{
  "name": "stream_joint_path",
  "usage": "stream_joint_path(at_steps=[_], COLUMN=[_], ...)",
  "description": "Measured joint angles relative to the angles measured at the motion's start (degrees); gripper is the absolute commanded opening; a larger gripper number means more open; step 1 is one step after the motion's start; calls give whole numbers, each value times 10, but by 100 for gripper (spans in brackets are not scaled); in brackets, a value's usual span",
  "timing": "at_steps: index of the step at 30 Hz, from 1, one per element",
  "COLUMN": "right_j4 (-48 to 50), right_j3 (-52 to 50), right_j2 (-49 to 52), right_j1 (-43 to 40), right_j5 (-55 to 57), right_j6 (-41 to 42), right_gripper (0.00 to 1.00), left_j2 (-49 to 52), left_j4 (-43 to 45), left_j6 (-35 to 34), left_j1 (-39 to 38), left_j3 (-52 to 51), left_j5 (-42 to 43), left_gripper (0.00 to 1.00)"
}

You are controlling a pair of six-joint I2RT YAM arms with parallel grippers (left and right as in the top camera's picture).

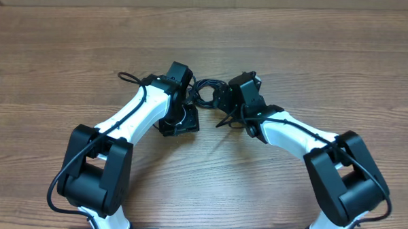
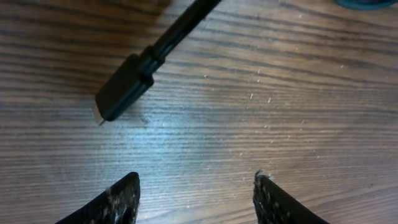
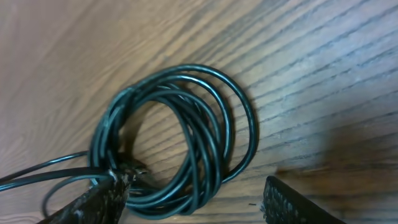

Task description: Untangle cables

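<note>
The cables [image 1: 203, 91] lie as a small black coil on the wooden table between the two wrists. In the right wrist view the coil [image 3: 186, 143] shows as several dark loops, with strands leading off to the left. My right gripper [image 3: 193, 199] is open; its left finger touches the coil's lower left and loops lie between the fingers. In the left wrist view a black plug with a silvery tip [image 2: 121, 87] lies on the wood, its cord running up and right. My left gripper [image 2: 196, 196] is open and empty, just below the plug.
Thicker black wires run along both arms; one loops out [image 1: 127, 76] at the left arm. The wooden table [image 1: 56, 55] stretches around both arms. The left gripper's body [image 1: 178, 119] rests low near the table's middle.
</note>
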Motion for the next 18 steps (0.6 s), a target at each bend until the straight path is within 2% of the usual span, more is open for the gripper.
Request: stream_joint_path(at_steps=[4, 12, 17, 18], right_j4=[9, 25, 39, 42], right_j3=[0, 0, 0, 0], right_j2=[16, 32, 33, 34], right_j1=[0, 0, 0, 0], right_j5=[0, 0, 5, 6], right_j6=[0, 2, 0, 0], right_gripper=[64, 34, 32, 32], left_j2=[0, 0, 0, 0], left_j4=[17, 29, 32, 32], left_j6=[-2, -2, -2, -2], left_j1=[0, 0, 0, 0], left_j3=[0, 0, 0, 0], left_j5=[0, 0, 0, 0], left_gripper=[63, 63, 63, 58])
